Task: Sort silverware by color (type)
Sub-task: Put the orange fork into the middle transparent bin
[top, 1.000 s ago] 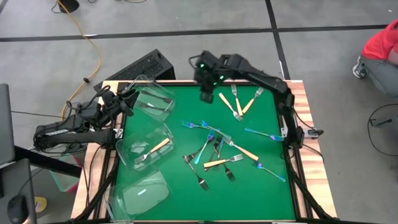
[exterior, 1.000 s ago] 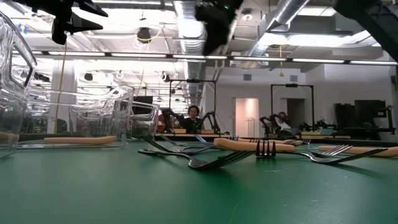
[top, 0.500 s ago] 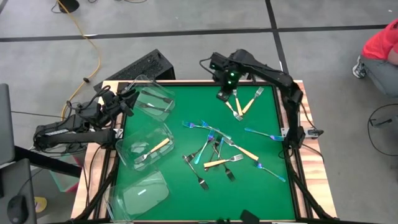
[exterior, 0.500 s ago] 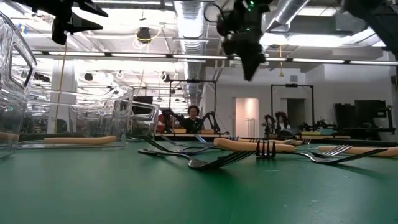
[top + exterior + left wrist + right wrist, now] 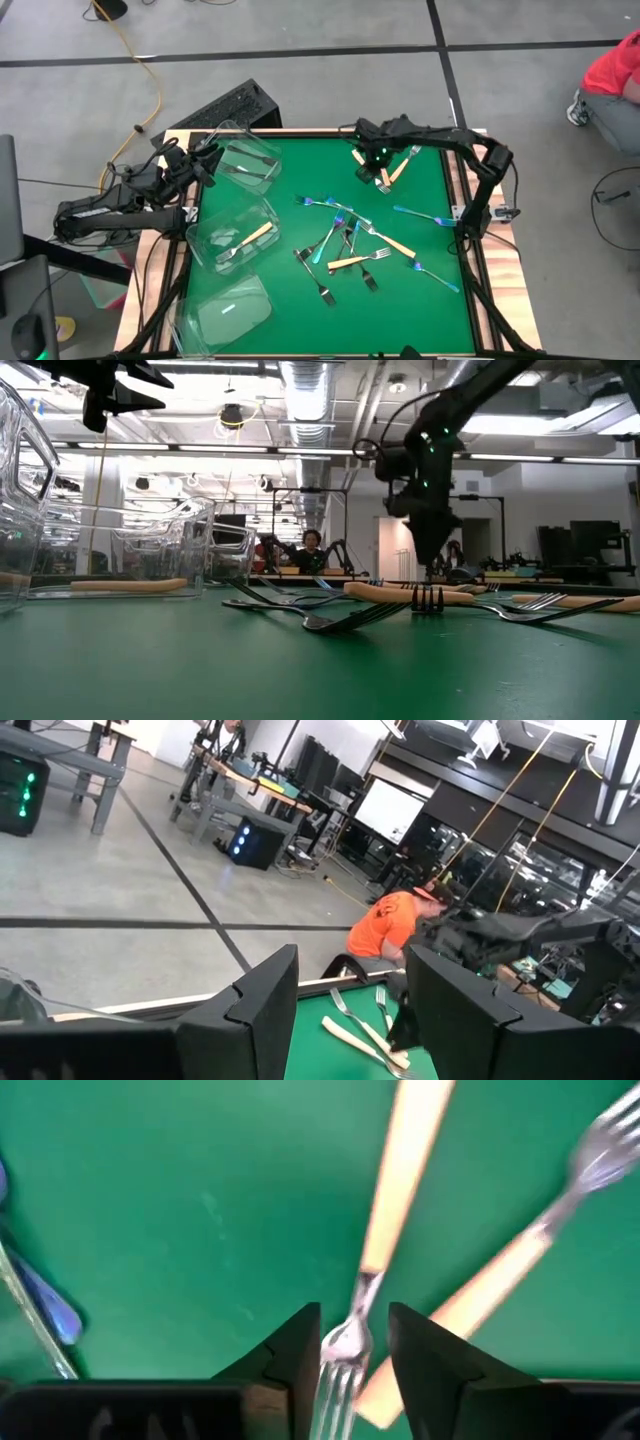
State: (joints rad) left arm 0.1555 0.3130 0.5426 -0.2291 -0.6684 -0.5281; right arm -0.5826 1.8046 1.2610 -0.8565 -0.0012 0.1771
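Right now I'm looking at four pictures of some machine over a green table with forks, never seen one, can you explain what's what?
It's a robot with two dark arms at a green table. One picture looks straight down, one looks level across the tabletop, and two come from cameras on the arms' wrists.

Scattered forks lie on the green: blue-purple, dark metal and cream-handled. Clear tubs line the left side; one has a cream-handled fork in it.

The right end effector is low over a cream-handled fork, fingers open either side of its metal head, not gripping. The left end effector waits near the far tub, open and empty.
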